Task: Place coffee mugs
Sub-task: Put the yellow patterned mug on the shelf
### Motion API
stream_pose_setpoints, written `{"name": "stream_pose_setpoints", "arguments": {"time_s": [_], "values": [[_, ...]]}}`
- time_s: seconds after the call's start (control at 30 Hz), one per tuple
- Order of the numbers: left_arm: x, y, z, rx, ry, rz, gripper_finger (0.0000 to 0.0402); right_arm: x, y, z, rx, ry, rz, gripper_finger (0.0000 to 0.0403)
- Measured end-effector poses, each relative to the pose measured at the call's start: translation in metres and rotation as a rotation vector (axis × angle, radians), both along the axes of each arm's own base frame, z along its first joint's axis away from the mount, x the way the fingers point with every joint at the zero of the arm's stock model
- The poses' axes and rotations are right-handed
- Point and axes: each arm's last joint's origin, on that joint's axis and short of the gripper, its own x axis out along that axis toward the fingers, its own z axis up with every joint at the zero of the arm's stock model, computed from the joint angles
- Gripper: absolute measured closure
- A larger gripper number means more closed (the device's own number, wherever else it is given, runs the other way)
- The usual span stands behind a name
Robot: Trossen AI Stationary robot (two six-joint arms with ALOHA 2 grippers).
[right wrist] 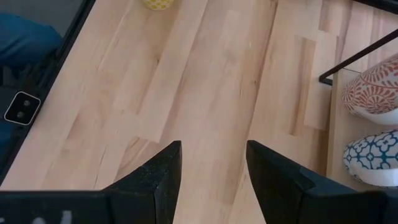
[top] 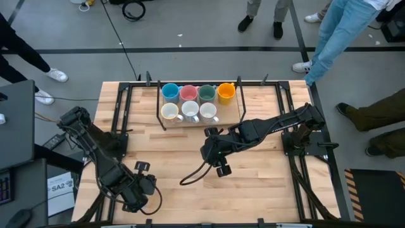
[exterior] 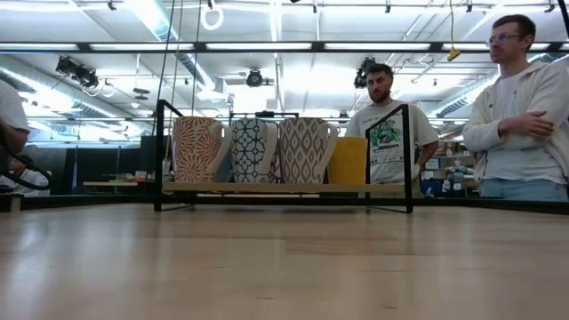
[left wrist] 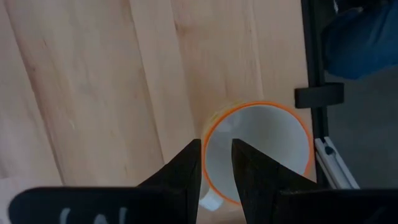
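Your left jaws are part open above the rim of an upright, round orange mug, mouth upward, over the planked wooden worktop; right jaws released

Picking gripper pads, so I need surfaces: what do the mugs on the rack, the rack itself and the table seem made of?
Mugs: glazed ceramic by the look, with smooth printed patterns.
Rack: thin black bars, probably painted metal; its shelf looks like pale wood.
Table: jointed light wooden strips with visible grain, matte.

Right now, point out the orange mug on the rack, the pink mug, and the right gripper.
orange mug [top: 226,93]: high view, its open top.
pink mug [top: 188,94]: high view, its inside.
right gripper [right wrist: 211,174]: right wrist view, the gap between its open fingertips.
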Motion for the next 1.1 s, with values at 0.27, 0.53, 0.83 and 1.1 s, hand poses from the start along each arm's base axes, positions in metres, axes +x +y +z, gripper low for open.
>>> {"name": "stream_pose_setpoints", "arguments": {"time_s": [0.27,0.53,0.83,1.1], "values": [[0.006,-0.007,-0.014,0.049,0.029,-0.009,0.0306,0.000,0.000,0.000,0.000,0.000,0.000,0.0217],[0.007,-0.010,-0.020,0.076,0.044,-0.025,0.0306,0.000,0.000,0.000,0.000,0.000,0.000,0.0217],[0.007,-0.009,-0.020,0.105,0.015,-0.024,0.0306,0.000,0.001,0.000,0.000,0.001,0.002,0.0217],[0.003,-0.012,-0.020,0.102,0.017,-0.041,0.0306,0.000,0.001,0.000,-0.001,0.001,0.002,0.0217]]}}
